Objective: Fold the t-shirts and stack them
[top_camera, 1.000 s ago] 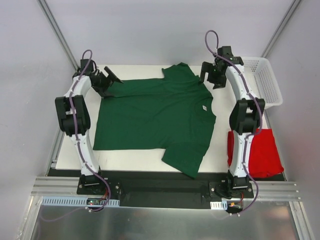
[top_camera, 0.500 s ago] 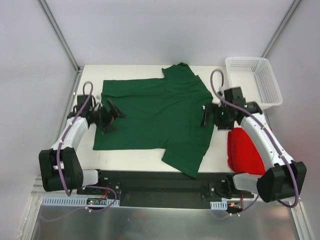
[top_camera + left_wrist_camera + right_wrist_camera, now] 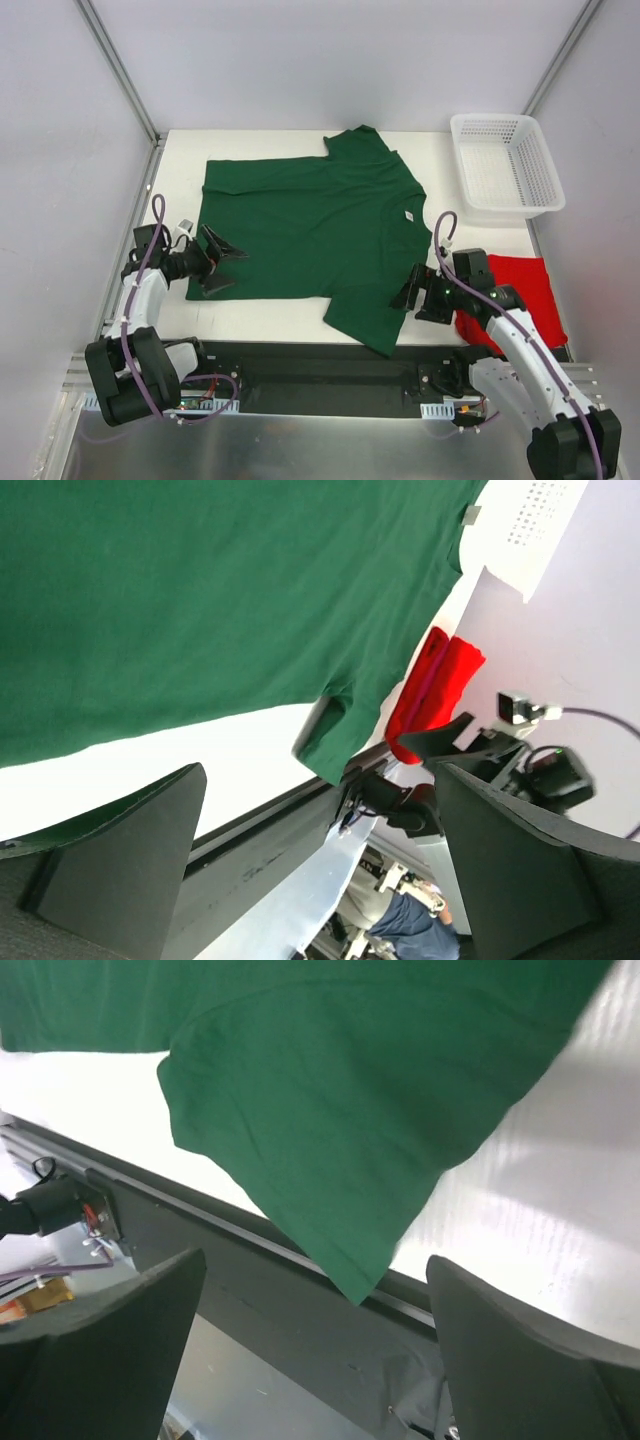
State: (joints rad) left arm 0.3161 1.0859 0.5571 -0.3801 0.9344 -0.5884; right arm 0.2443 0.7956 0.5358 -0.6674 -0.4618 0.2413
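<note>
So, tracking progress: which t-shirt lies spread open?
The green t-shirt, sleeves out, in the middle; the red t-shirt is a compact bundle at the right.

Lab cell, white walls (image 3: 300,60) (aluminium frame (image 3: 118,65))

Two slim arms, same build. Left arm (image 3: 137,300): white shell links, chunky black joint blocks, purple cable (image 3: 159,212) looped along it. Right arm (image 3: 520,345): same white and black, matching cable (image 3: 438,230) in purple. Left pincer (image 3: 222,267) and right pincer (image 3: 415,297) both black. Up close, fingers (image 3: 120,870) look dark grey, matte, broad wedges narrowing toward tips. Black base blocks (image 3: 185,365) at near edge.
</note>
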